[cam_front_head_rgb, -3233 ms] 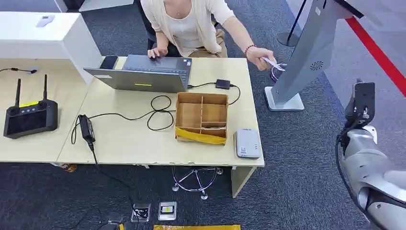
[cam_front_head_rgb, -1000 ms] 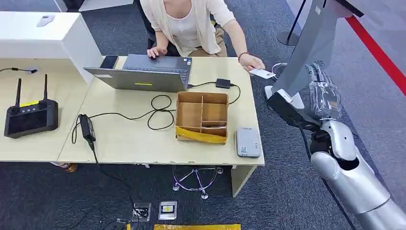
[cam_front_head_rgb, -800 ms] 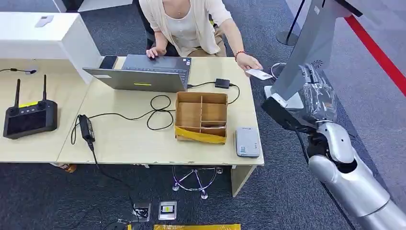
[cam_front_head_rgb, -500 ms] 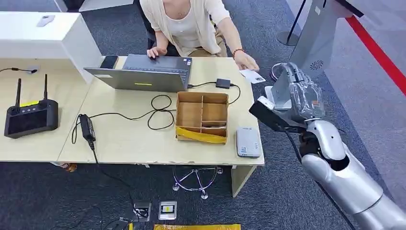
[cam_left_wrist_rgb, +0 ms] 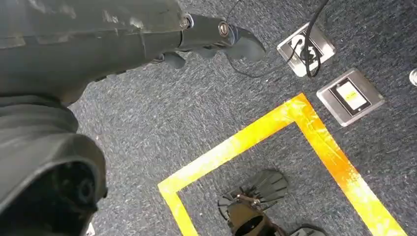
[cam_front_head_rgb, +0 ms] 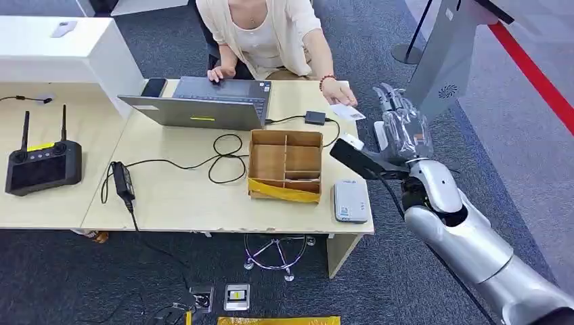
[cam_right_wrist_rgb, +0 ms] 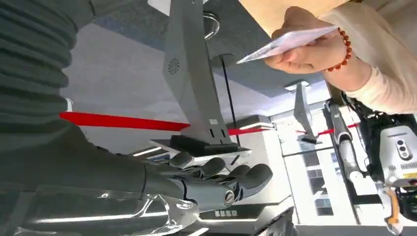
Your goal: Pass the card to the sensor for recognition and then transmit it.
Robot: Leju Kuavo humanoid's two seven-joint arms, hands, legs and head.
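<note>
Laptop (cam_front_head_rgb: 203, 101) behind cardboard divider box (cam_front_head_rgb: 285, 166) on desk (cam_front_head_rgb: 176, 196).

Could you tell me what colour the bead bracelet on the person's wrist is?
Red: the bead bracelet shows best in the right wrist view.

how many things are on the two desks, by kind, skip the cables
laptop: 1
phone: 1
cardboard organiser box: 1
card reader: 1
power adapters: 2
antenna controller: 1
total: 7
</note>
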